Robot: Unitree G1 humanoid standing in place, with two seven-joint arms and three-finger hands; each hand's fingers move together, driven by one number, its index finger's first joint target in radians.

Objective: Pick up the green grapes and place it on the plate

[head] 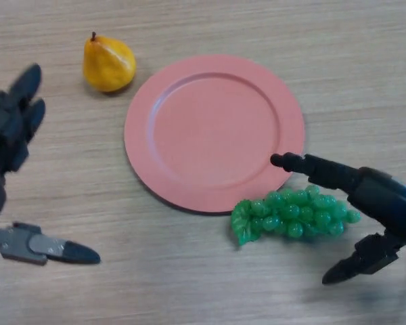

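A bunch of green grapes [291, 215] lies on the wooden table, just off the lower right rim of a pink plate [214, 131]. My right hand [375, 193] comes in from the right, open, straddling the bunch: the fingers [318, 168] reach over its far side by the plate's rim, and the thumb [355, 263] hangs below and to its right. Neither is closed on the grapes. At the left edge my left hand [12, 128] stays open and idle, its thumb [51, 249] low near the front.
A yellow pear [107, 63] lies on the table beyond the plate's upper left. The plate holds nothing.
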